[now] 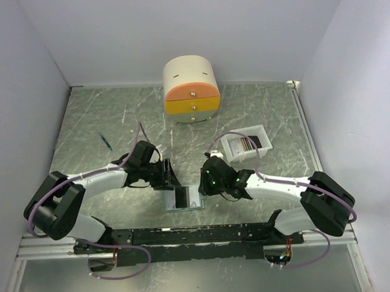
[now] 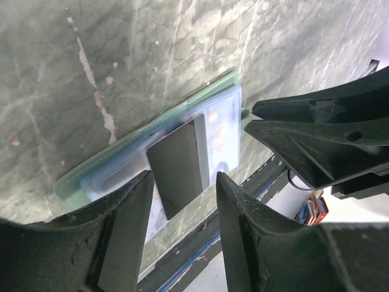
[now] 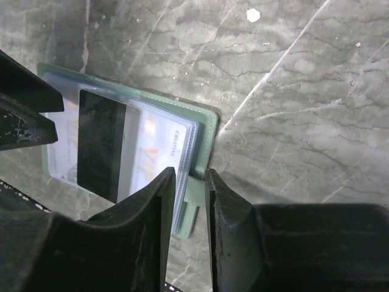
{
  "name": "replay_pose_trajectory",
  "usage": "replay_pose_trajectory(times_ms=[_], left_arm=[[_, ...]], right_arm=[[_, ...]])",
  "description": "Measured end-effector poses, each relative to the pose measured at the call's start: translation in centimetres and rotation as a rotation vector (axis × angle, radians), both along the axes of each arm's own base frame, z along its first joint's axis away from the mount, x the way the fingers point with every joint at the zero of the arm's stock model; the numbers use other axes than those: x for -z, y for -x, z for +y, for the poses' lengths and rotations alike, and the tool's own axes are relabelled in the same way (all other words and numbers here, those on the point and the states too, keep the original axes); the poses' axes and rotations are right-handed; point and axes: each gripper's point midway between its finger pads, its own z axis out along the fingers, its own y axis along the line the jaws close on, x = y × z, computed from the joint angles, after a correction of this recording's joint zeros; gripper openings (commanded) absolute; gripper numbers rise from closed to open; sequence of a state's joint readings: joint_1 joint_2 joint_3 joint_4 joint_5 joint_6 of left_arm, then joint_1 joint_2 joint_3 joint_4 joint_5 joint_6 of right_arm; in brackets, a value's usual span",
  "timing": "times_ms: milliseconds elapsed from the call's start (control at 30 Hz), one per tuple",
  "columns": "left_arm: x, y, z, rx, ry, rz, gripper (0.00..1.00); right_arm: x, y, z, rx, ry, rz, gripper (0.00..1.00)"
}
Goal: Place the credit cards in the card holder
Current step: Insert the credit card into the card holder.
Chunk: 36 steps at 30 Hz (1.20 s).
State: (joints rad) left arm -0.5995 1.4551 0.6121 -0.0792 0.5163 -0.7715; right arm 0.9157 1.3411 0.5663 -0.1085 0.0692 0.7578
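The card holder (image 1: 184, 199) lies open on the table near the front edge, its pale blue pockets up (image 2: 121, 173) (image 3: 182, 131). A dark credit card (image 2: 176, 165) (image 3: 100, 143) sticks partway out of a pocket. My left gripper (image 2: 184, 176) (image 1: 170, 175) is open, one finger on each side of that card without touching it. My right gripper (image 3: 189, 172) (image 1: 207, 182) sits at the holder's right edge, its jaws part open around the green clasp tab (image 3: 196, 193). More credit cards (image 1: 245, 144) lie in the white tray.
A white tray (image 1: 259, 138) stands behind the right arm. The round cream-and-orange drawer box (image 1: 191, 88) is at the back centre. A blue pen (image 1: 105, 141) lies at the left. The black base rail (image 1: 199, 235) runs just in front of the holder.
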Motion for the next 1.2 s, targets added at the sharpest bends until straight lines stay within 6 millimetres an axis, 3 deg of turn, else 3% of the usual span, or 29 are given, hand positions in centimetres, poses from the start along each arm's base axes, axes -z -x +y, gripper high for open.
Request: replay_pose_trajectory(times_ms=[300,500,767,1200], left_arm=[[-0.5,0.0,0.6,-0.020,-0.015,-0.027,0.62],[0.6,1.6,0.6,-0.015,0.002,0.003,0.63],[0.4,1.7,-0.2,-0.016,0.042,-0.009,0.65],[0.5,2.6,-1.6,-0.005,0.078,0.012,0.64]], right_arm=[[-1.0,0.0,-0.3,0.003,-0.004,-0.015,0.27],[-0.9,0.2,-0.3,0.001,-0.013,-0.009,0.27],[0.5,1.1,-0.5,-0.008,-0.012,0.029,0.29],[0.5,1.2,0.1,-0.008,-0.053,0.032,0.29]])
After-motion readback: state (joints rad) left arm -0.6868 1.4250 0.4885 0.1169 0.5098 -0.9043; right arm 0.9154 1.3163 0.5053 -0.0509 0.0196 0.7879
